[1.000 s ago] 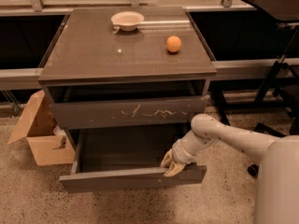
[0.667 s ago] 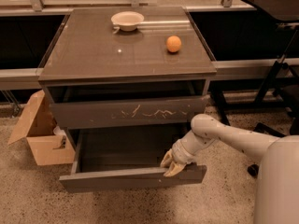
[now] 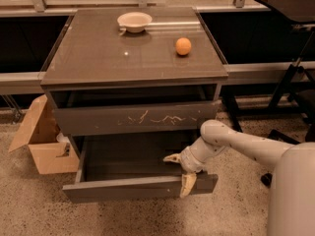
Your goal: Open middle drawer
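The middle drawer (image 3: 123, 188) stands open at 6 o'clock in the view, its plain dark front well forward of the cabinet and its dark inside showing. The gripper (image 3: 178, 175) sits at the right end of that front, at about 5 o'clock from the middle of the view. Its pale fingers (image 3: 186, 185) are spread apart: one points toward 9 o'clock over the drawer's inside, and the other hangs toward 6 o'clock across the outer face of the front, so the top edge lies between them. The white arm (image 3: 236, 144) reaches in from 3 o'clock. Directly above the open drawer, at 12 o'clock from it, is the taller scratched drawer front (image 3: 138, 118), set nearly flush in the cabinet. On the cabinet top (image 3: 98, 58) a white bowl (image 3: 134, 21) rests toward 12 o'clock, and an orange (image 3: 183, 46) lies at 4 o'clock from the bowl, well apart from it. An open cardboard box (image 3: 47, 154) stands on the floor at 9 o'clock from the drawer, just beside the cabinet.
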Controlling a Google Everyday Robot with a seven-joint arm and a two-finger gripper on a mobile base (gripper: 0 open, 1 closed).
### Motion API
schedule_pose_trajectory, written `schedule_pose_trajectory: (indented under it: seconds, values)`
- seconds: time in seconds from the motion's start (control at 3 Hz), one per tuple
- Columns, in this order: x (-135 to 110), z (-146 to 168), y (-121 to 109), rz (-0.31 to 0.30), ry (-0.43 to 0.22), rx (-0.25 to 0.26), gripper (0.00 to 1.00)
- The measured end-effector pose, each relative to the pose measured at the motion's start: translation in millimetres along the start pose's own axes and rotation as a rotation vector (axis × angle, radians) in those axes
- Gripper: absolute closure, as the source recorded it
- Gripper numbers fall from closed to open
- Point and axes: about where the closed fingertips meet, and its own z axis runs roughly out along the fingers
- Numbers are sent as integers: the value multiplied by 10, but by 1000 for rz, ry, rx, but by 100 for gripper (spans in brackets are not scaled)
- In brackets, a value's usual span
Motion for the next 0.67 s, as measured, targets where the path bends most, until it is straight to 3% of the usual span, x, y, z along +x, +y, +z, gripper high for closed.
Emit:
schedule_pose_trajectory:
  seconds: [0.67]
  values:
    - [-113, -481, 187, -39, 19, 91, 0]
